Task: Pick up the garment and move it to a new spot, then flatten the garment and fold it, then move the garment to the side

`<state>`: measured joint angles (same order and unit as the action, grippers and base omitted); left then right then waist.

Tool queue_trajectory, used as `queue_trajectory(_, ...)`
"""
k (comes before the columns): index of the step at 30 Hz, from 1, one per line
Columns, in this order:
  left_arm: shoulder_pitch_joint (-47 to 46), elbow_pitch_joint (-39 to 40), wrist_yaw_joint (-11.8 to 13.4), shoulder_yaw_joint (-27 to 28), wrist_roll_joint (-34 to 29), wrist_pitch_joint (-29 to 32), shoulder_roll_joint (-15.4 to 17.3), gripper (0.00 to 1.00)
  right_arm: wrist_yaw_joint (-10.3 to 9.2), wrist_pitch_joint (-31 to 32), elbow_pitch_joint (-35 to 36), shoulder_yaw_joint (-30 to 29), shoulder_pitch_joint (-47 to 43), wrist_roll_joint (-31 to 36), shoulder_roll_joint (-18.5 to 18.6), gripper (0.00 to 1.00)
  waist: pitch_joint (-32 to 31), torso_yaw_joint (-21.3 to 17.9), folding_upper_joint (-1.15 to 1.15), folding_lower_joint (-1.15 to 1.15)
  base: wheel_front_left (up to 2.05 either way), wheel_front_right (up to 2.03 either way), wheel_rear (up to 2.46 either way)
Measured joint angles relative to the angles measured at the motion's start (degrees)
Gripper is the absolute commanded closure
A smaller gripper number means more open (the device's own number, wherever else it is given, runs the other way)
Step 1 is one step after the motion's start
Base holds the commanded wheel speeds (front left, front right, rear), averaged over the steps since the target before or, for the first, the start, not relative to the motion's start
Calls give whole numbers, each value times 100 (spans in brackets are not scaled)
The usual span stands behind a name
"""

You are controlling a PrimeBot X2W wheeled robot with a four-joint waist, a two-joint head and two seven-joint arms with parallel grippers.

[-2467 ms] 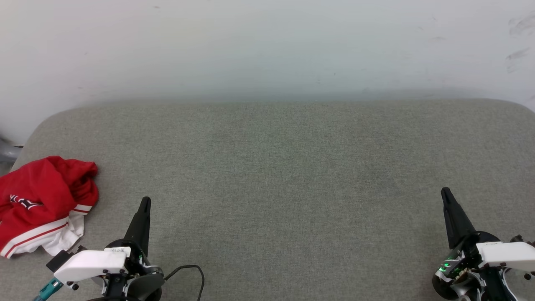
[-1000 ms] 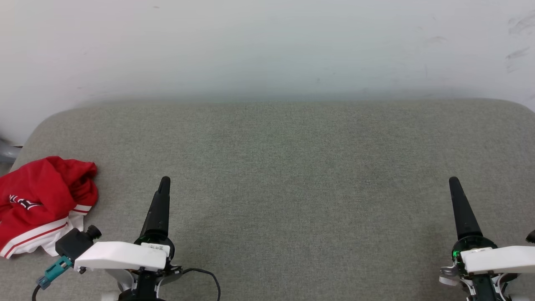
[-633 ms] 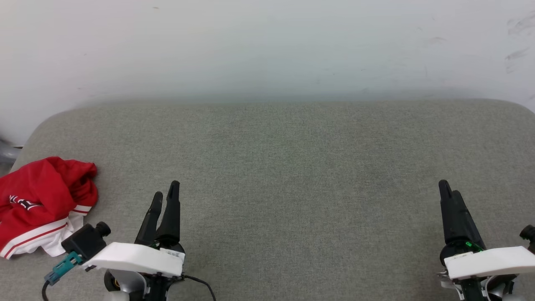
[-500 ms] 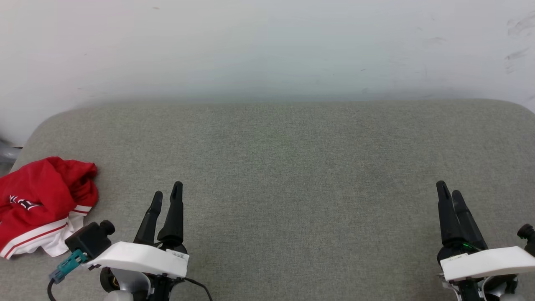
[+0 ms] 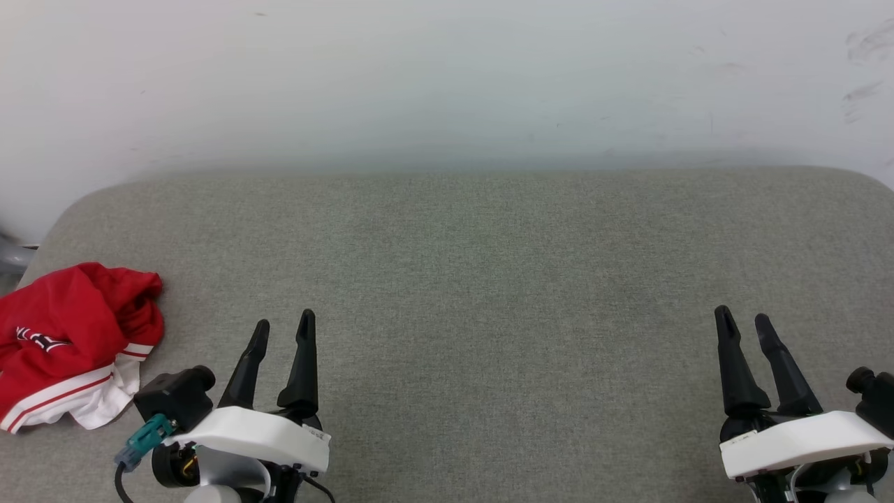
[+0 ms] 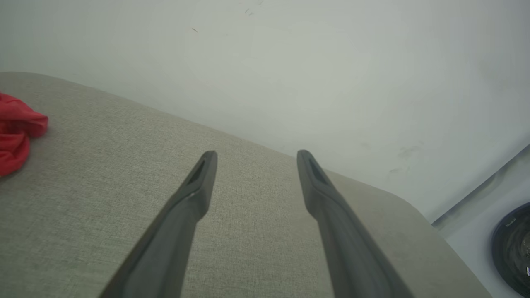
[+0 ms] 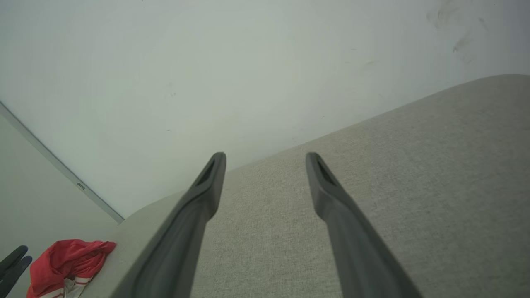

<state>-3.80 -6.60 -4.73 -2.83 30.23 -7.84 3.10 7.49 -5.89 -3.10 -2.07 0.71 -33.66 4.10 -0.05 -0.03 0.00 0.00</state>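
Your left hand (image 5: 283,320) and right hand (image 5: 742,316) sit released, empty, ready to reach; garment (image 5: 70,328) lies crumpled left of left hand.

Your grey fabric-covered bench (image 5: 489,279) carries 1 thing: the garment (image 5: 70,328), crumpled in a heap at its near left end.

The garment (image 5: 70,342) lies on the cushioned surface (image 5: 489,265) at its left edge, just left of the left gripper (image 5: 284,320) — the right gripper (image 5: 742,316) sits well apart, near right; a wall (image 5: 447,70) stands behind.
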Motion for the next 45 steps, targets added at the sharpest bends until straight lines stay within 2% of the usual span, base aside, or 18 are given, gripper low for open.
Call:
queue_trajectory(11,4,-76,230,-191,-784,-155,153,0,0,98,105,-43,-15,867,2,0,-11,21,0,0,0,0,0)
queue_trajectory(22,4,-122,424,-286,-1304,-303,243,0,1,215,212,-48,-68,1541,5,0,-9,38,0,0,0,0,0)
queue_trajectory(33,3,-222,439,-313,-1693,-447,250,0,1,238,308,-88,-71,2138,4,0,-4,46,0,0,0,0,0)
queue_trajectory(45,-1,-292,322,-232,-2100,-588,166,0,2,164,389,-104,-135,2603,-44,0,-8,72,0,0,0,0,0)
